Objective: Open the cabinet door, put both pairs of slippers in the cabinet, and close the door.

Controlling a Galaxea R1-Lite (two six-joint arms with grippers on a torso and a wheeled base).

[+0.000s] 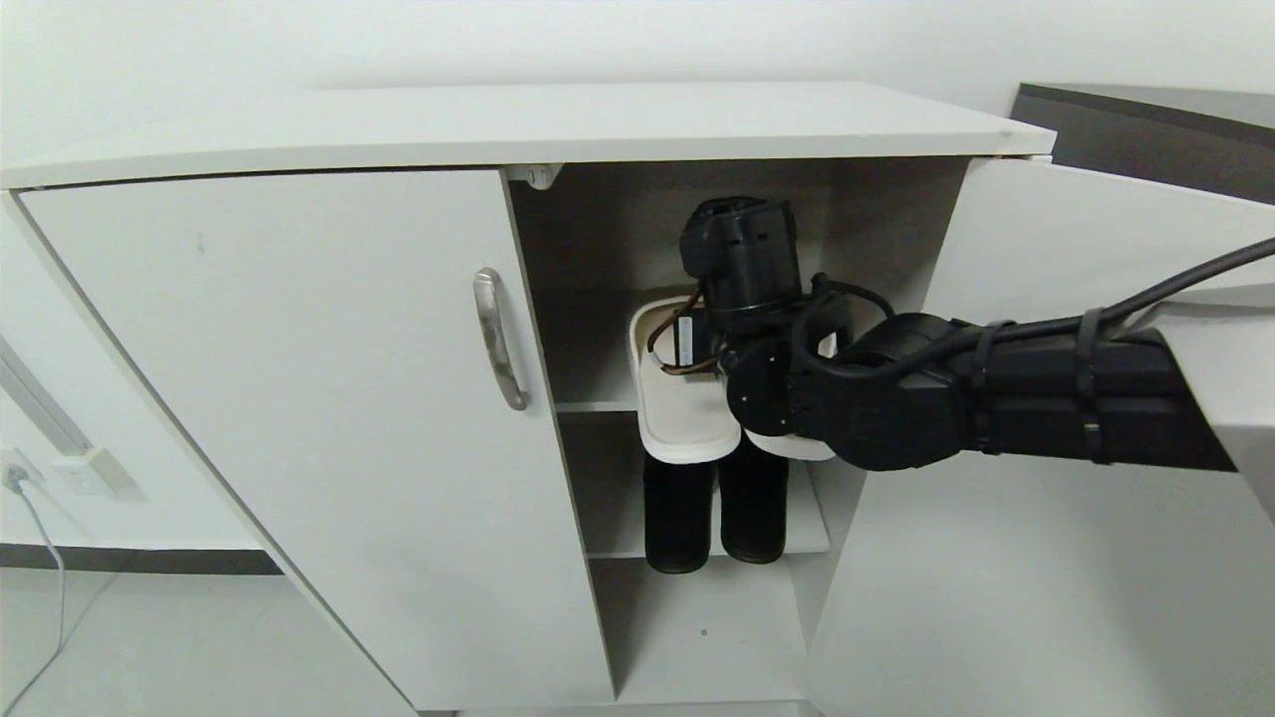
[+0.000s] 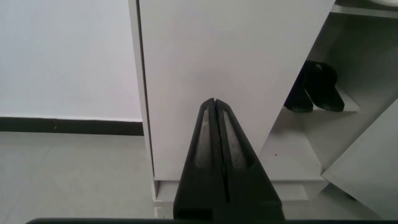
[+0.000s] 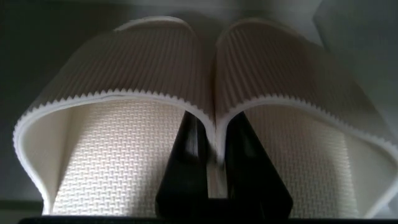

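A: What's w/ the white slippers (image 1: 687,413)?
B: Ribbed cream pair, side by side, toes-first in the cabinet (image 1: 518,124)'s open right bay, at upper shelf (image 1: 588,406) lvl. Heels stick out past its front edge. Can't tell if they rest on it.
A: Who's holding?
B: Right arm (image 1: 996,398) reaches in from the right, wrist bent into the bay. Right jaws pinch the pair's two inner walls together. Left jaws are pressed flat together, holding nothing, in front of the closed left door (image 1: 279,398).
A: Room to move?
B: Tight. Black slippers (image 1: 712,513) sit on the lower shelf (image 1: 613,528) directly below, heels over the edge. Right door (image 1: 1046,249) stands wide open, beside the arm.
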